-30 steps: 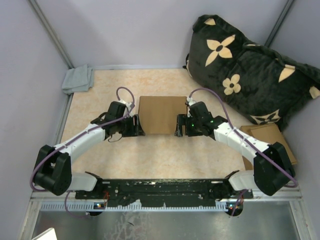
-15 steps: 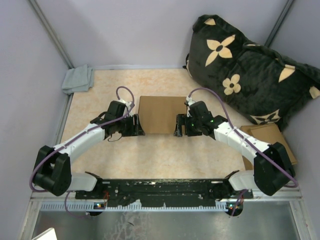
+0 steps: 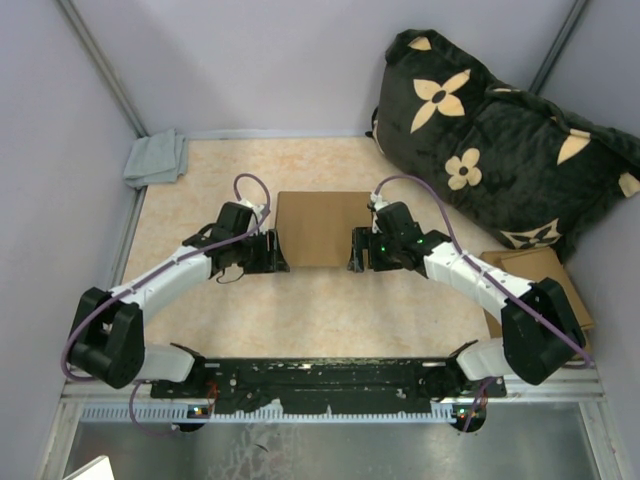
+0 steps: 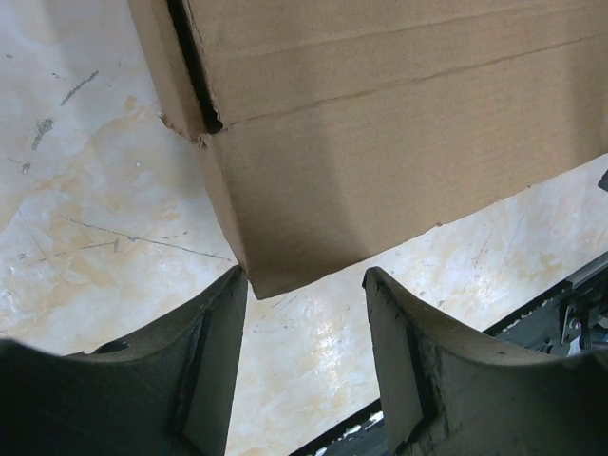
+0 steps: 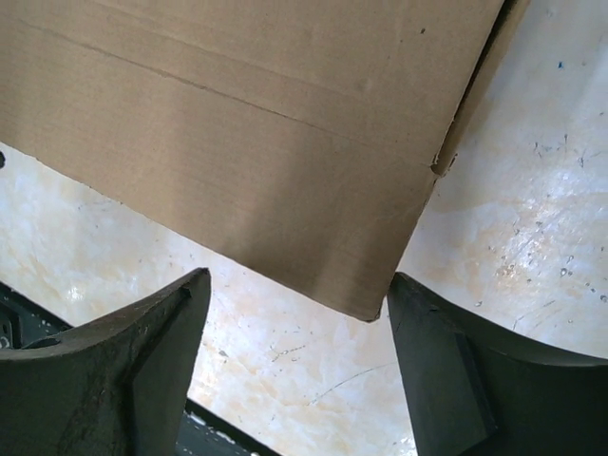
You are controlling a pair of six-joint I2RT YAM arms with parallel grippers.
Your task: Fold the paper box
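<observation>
Midway across the bench (image 3: 330,310), the paper box (image 3: 322,228) sits as a low brown block with its long axis running left to right between the two arms. Its two near corners are the reference points. The left fingers (image 3: 272,254) stand at the near-left corner and the right fingers (image 3: 358,252) at the near-right corner, so neither arm is the nearer. From each wrist the box lies straight ahead and slightly inward.

Left wrist view: the box wall (image 4: 399,142) shows a crease line and a dark slit at the corner. Its lowest corner reaches the tip of one of the left fingers (image 4: 204,380); whether they touch cannot be told. The pair is spread apart and grips nothing.

Right wrist view: the mirror case. The box wall (image 5: 237,133) ends in a corner just beside one of the right fingers (image 5: 456,370). This pair is spread wide, with bare bench between the fingers and nothing held.

Judged from this, any coming press or tuck depends on each pair advancing along the box's long axis toward the middle.

Outlying items are a grey cloth (image 3: 157,158) at the far left, a dark flowered cushion (image 3: 500,150) at the far right, and a smaller cardboard piece (image 3: 540,272) below the cushion, all well apart from the box.
</observation>
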